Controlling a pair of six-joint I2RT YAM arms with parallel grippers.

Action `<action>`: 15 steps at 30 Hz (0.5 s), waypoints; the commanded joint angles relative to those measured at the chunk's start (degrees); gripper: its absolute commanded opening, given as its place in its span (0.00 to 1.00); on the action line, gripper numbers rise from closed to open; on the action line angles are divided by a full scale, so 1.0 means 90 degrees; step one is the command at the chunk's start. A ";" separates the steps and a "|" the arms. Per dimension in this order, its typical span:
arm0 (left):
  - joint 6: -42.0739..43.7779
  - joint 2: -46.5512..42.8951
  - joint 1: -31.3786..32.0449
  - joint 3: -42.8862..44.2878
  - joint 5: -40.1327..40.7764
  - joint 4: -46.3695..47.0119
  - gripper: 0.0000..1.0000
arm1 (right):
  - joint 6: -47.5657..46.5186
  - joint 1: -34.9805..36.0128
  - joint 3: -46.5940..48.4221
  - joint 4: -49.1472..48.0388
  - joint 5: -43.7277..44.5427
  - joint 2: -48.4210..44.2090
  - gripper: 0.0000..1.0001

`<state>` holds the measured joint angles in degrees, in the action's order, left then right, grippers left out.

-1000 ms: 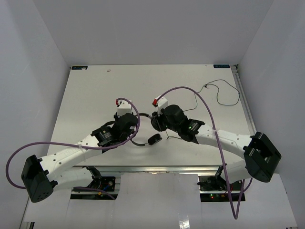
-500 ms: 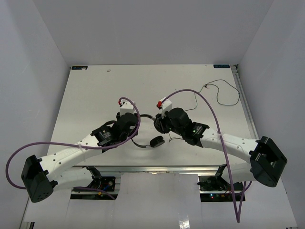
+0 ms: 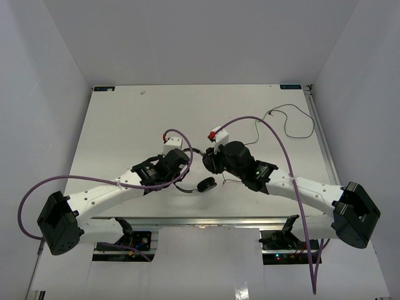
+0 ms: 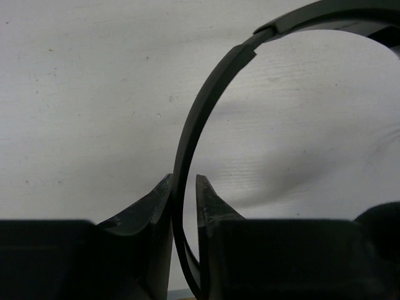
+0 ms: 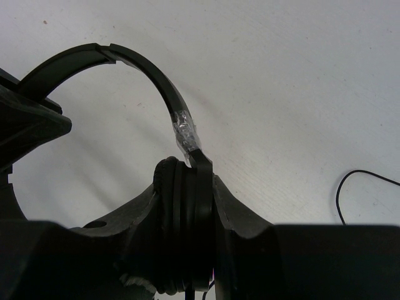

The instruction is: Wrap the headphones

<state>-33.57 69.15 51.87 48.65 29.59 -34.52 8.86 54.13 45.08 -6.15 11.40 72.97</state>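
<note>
The headphones (image 5: 156, 86) sit toward the near middle of the table (image 3: 119, 125), strung between the two grippers. Nearest of all is the free earcup (image 3: 205, 184), just in front of both grippers; I cannot tell whether it rests on the surface or hangs just over it.

Just behind it, the left gripper (image 4: 184, 181) straddles the thin headband (image 4: 203, 112); its fingers (image 4: 156, 200) are set to a narrow slot with the band running through. The band lies hard by one finger, and a sliver of table shows between it and the other, so I cannot tell whether it is truly pinched.

Beside it, the right gripper (image 5: 185, 182) has its fingers (image 5: 234, 209) clamped on the second earcup (image 5: 181, 212), taking the round pad edge-on by both faces; the jaws stand partway apart, filled by the cup. From that cup the headband rises and curves over toward the left gripper; a crinkled clear wrap (image 5: 183, 132) sits round it just above the cup.

Farther back, the thin black cord (image 5: 338, 200) trails away behind the right gripper; in the top view it lies in loose loops on the far right of the table — near the right edge, well apart from both grippers.
</note>
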 commanded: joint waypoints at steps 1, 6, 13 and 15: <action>-0.0088 -0.0057 0.0018 0.0311 0.0212 -0.0025 0.24 | 0.0129 0.0031 0.0005 -0.0426 -0.0043 -0.0173 0.08; -0.0069 -0.0047 0.0018 0.0414 0.0410 0.0035 0.30 | 0.0138 0.0031 0.0011 -0.0400 -0.0163 -0.0081 0.08; 0.0076 0.0037 0.0018 0.0479 0.0459 0.0105 0.33 | 0.0138 0.0031 -0.0036 -0.0412 -0.0126 -0.0154 0.08; 0.0078 0.0083 0.0018 0.0464 0.0475 0.0099 0.33 | 0.0138 0.0031 -0.0038 -0.0420 -0.0147 -0.0168 0.08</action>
<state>-33.40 69.33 51.86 50.76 32.62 -34.89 9.13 54.08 45.08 -6.33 10.50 72.82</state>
